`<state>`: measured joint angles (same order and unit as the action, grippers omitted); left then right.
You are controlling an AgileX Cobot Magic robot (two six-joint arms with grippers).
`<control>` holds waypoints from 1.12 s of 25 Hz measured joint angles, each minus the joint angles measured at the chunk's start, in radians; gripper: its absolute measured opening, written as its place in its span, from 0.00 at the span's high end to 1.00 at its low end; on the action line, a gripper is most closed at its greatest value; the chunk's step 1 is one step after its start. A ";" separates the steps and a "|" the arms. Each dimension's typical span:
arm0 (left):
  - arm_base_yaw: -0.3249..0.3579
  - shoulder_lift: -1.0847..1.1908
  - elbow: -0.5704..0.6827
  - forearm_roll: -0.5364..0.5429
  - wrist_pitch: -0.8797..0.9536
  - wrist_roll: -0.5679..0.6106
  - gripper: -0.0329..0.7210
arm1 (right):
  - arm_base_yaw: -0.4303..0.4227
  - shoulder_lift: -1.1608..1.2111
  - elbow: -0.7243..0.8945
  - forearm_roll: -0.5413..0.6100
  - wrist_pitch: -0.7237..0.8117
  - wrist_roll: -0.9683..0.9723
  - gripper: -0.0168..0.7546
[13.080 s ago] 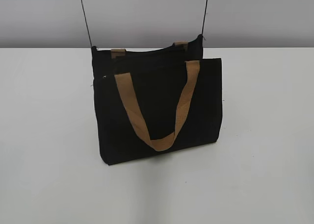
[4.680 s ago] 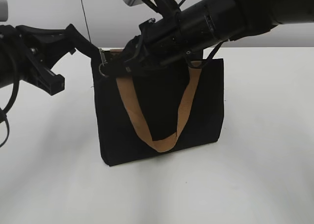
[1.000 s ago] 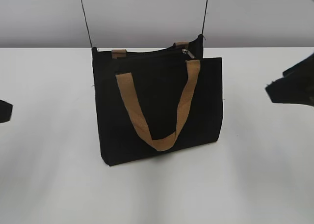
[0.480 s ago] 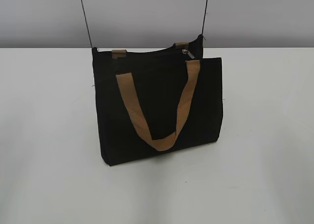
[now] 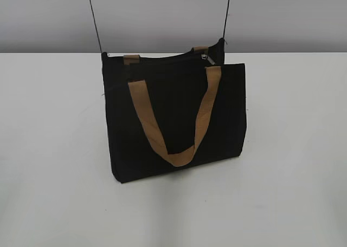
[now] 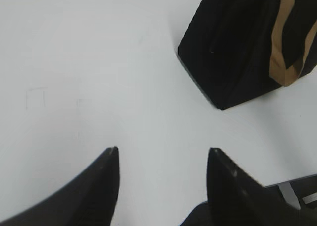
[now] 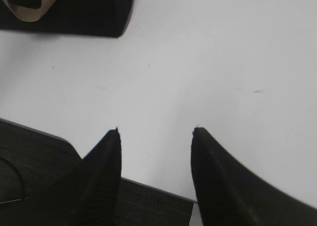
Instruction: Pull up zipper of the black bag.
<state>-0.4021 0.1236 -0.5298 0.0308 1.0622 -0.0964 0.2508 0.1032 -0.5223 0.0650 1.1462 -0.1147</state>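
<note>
The black bag (image 5: 174,117) stands upright mid-desk (image 5: 293,149), its zipper (image 5: 205,57) at the top right end. Left tool (image 6: 162,151) and right tool (image 7: 156,131) hover spread apart, empty, well away.

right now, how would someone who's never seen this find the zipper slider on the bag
Start at the black bag standing upright on the white table. Follow its top edge to the right end, just above where the front tan handle meets the bag. The zipper is the small silver metal piece there, the only shiny thing beside tan webbing and black fabric.
</note>
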 joint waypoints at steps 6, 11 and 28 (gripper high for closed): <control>0.000 -0.020 0.001 0.001 -0.001 0.000 0.40 | 0.000 -0.011 0.038 -0.056 -0.037 0.052 0.53; 0.000 -0.020 0.001 0.001 -0.001 0.000 0.40 | 0.000 -0.011 0.039 -0.057 -0.044 0.057 0.53; 0.025 -0.022 0.001 0.001 -0.001 0.000 0.55 | -0.016 -0.016 0.040 -0.058 -0.046 0.057 0.53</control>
<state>-0.3774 0.1021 -0.5289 0.0322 1.0610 -0.0964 0.2349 0.0871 -0.4821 0.0074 1.0998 -0.0572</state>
